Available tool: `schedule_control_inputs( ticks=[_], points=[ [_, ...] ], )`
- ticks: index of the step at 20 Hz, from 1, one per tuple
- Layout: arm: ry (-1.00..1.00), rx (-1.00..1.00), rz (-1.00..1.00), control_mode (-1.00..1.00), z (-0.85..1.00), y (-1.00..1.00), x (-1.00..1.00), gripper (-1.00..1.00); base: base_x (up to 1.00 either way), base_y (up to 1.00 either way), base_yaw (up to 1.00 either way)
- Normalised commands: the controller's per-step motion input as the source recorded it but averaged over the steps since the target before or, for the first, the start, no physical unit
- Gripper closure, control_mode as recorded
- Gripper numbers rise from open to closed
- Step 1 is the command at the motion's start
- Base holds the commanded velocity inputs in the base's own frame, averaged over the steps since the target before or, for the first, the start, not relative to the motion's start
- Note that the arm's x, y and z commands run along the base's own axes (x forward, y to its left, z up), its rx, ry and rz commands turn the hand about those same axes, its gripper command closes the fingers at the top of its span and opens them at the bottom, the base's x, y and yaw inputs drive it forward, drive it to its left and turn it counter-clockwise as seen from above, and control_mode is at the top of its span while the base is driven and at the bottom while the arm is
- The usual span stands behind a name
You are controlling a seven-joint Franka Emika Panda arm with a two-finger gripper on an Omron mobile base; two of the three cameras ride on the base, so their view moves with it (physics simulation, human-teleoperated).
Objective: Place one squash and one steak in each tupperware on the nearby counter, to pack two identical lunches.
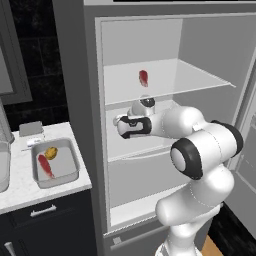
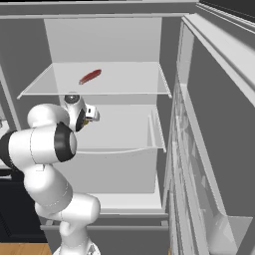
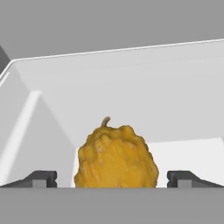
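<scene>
A lumpy yellow-orange squash [image 3: 116, 157] sits on a white fridge shelf, right in front of the hand. My gripper [image 3: 112, 179] is open, one fingertip on each side of this squash with a gap to both. From the left base view the gripper [image 1: 120, 123] reaches into the fridge's middle shelf. A red steak [image 1: 143, 77] lies on the glass shelf above it. On the counter [image 1: 20, 185] stands a grey tupperware [image 1: 71, 172] holding another squash [image 1: 51, 152] and another steak [image 1: 45, 165].
The fridge door [image 2: 209, 149] stands open on the right. The upper glass shelf [image 2: 124, 84] hangs just over the hand. Part of a second grey tray [image 1: 3, 167] shows at the counter's left edge, and a small grey block [image 1: 31, 129] lies at the counter's back.
</scene>
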Motion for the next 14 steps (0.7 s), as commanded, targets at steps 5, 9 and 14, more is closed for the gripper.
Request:
schedule_control_inputs(
  ticks=[5, 9, 14],
  points=[
    [0.00, 0.00, 0.00, -1.00, 0.00, 0.00, 0.00, -1.00, 0.00, 0.00, 0.00],
    [0.00, 0.00, 0.00, -1.00, 0.00, 0.00, 0.00, -1.00, 0.00, 0.00, 0.00],
    [0.00, 0.00, 0.00, -1.00, 0.00, 0.00, 0.00, 1.00, 0.00, 0.00, 0.00]
  ],
)
